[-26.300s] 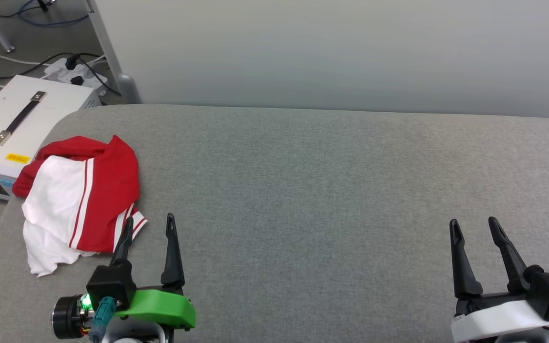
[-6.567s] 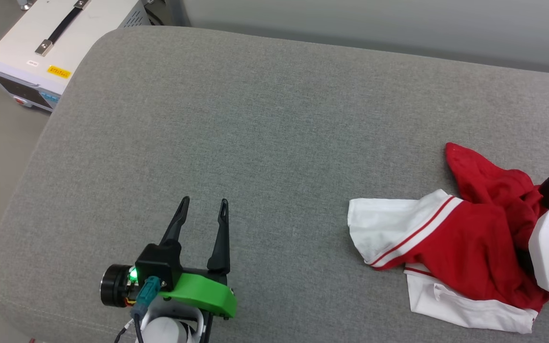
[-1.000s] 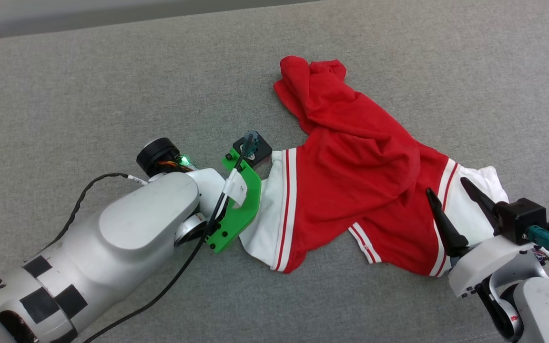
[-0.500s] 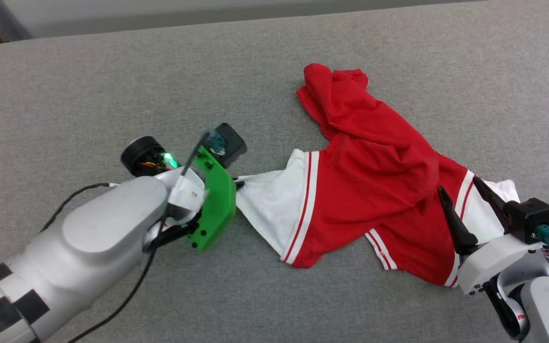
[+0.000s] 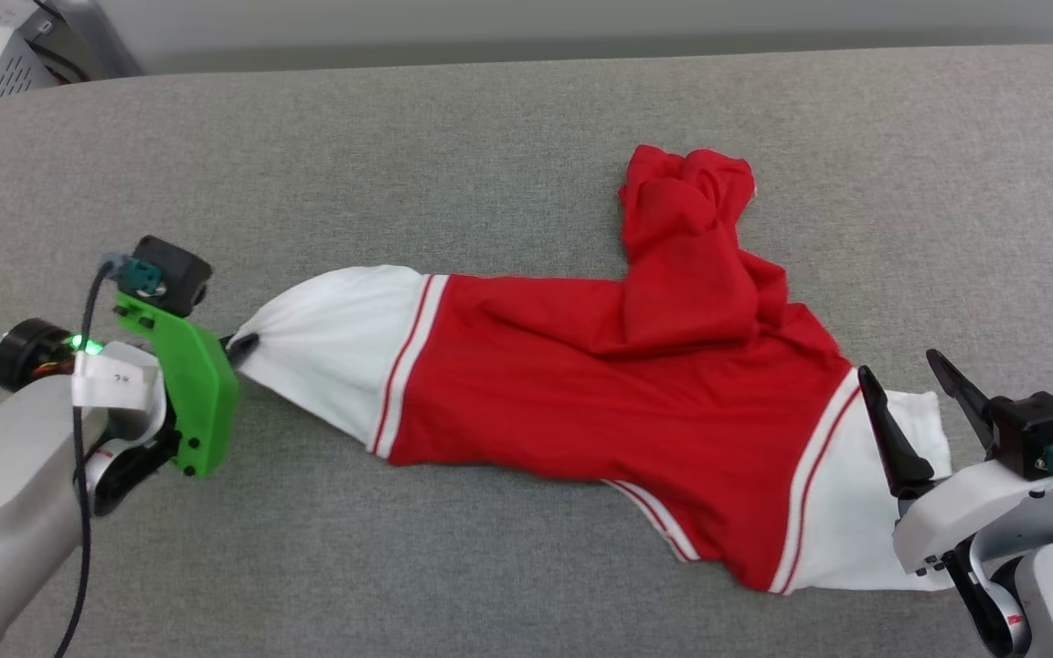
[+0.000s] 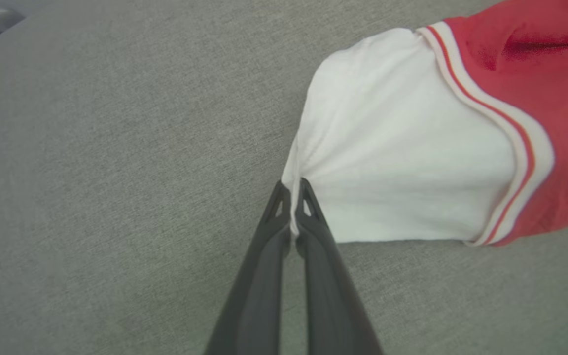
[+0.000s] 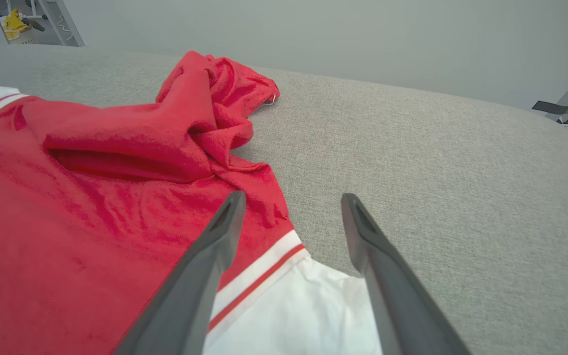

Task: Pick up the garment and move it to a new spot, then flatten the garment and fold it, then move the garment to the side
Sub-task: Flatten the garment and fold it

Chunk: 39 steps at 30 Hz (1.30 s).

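Mid grey upholstered bench (image 5: 398, 164), red white-sleeved jersey T-shirt (image 5: 581, 366) lies stretched out. Left gripper (image 6: 291, 190) pinches its left sleeve edge; right gripper (image 5: 899, 363) spread wide over right sleeve. Cushion margin on every side.

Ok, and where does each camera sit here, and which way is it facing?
Head view: on the head, looking forward and down at the garment on the grey surface; left gripper and right gripper show.
Left wrist view: on the left wrist, looking along the shut left gripper pinching a white sleeve.
Right wrist view: on the right wrist, looking along the open right gripper over the garment.
Shared: all three show the garment.
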### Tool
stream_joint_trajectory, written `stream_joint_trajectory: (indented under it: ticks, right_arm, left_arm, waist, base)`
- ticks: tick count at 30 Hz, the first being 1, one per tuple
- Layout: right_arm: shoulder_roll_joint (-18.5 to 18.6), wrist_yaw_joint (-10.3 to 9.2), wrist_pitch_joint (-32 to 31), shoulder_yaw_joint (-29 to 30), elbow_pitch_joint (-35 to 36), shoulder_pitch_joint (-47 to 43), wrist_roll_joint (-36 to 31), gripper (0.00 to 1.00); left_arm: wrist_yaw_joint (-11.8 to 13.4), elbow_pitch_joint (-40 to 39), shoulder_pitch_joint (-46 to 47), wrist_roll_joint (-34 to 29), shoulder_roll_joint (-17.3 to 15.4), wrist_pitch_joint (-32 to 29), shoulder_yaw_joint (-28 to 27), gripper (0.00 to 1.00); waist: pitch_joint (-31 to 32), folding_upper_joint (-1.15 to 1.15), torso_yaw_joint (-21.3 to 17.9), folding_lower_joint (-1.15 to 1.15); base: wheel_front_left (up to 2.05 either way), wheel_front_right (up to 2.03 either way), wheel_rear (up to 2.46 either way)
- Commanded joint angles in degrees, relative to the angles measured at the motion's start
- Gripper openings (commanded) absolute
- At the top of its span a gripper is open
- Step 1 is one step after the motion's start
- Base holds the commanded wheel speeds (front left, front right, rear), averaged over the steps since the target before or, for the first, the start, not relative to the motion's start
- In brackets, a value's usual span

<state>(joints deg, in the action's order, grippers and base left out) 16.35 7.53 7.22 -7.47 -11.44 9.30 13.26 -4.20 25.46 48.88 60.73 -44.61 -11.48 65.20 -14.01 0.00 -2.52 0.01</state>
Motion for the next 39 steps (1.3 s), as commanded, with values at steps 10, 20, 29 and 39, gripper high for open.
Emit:
stream_joint_trajectory:
  ticks: [10,20,29,39]
  right_arm:
    - [0.91,-0.04,-1.01,0.46,0.73,-0.81,-0.77,1.0]
    - [3.04,-0.04,-2.73,1.56,3.71,-0.28,1.57,1.0]
    - [11.16,-0.04,-11.29,-0.61,9.34,3.71,7.47,1.0]
    - [23.46,-0.04,-40.67,-9.21,15.84,3.22,22.11,1.0]
  left_arm:
    - [-0.42,15.44,-5.23,3.54,1.22,6.64,-1.92,0.0]
    - [-1.37,24.55,-5.3,0.59,7.93,20.64,-2.01,1.0]
    - [7.07,14.11,-8.99,-6.37,9.96,26.43,-12.16,1.0]
    - [19.81,-12.25,-30.88,-27.44,14.61,26.46,-35.43,1.0]
  waist:
    - [-0.39,0.0,-2.0,-0.01]
    - [3.23,0.0,-0.02,-0.01]
    - [6.73,0.0,3.87,-0.01]
    - [7.31,0.0,6.04,-0.01]
  base:
    - [0.0,0.0,0.0]
    - [0.0,0.0,0.0]
    - [0.0,0.0,0.0]
    - [0.0,0.0,0.0]
